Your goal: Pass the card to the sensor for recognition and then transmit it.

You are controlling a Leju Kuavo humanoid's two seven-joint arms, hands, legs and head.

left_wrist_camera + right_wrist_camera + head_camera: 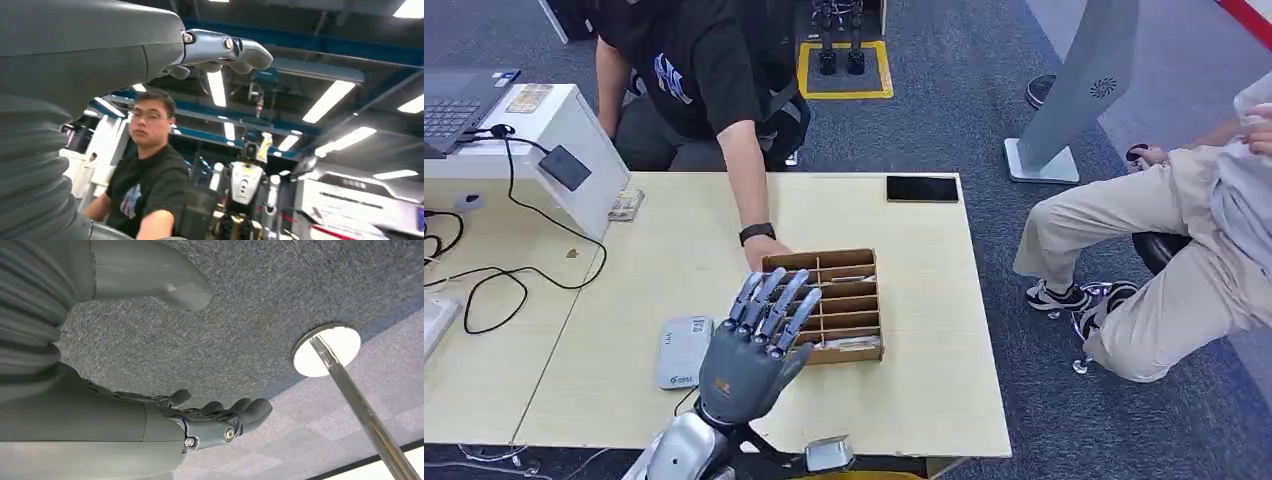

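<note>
Cards (849, 343) are seen flat in a slotted cardboard box (829, 300). A person's hand (764, 250) touches the box. The left hand (754, 345) is spread above the table (924, 330); the right hand (200, 417) is spread, empty.

Head view: bright, even overhead light; the surface (674, 250) shows soft, short shadows.
Left wrist view: ceiling light strips (327, 102) glare against a dim ceiling; background slightly soft.
Right wrist view: carpet (240, 315) evenly lit; the round metal base (327, 351) is blown out white; near hand (220, 420) soft.
</note>
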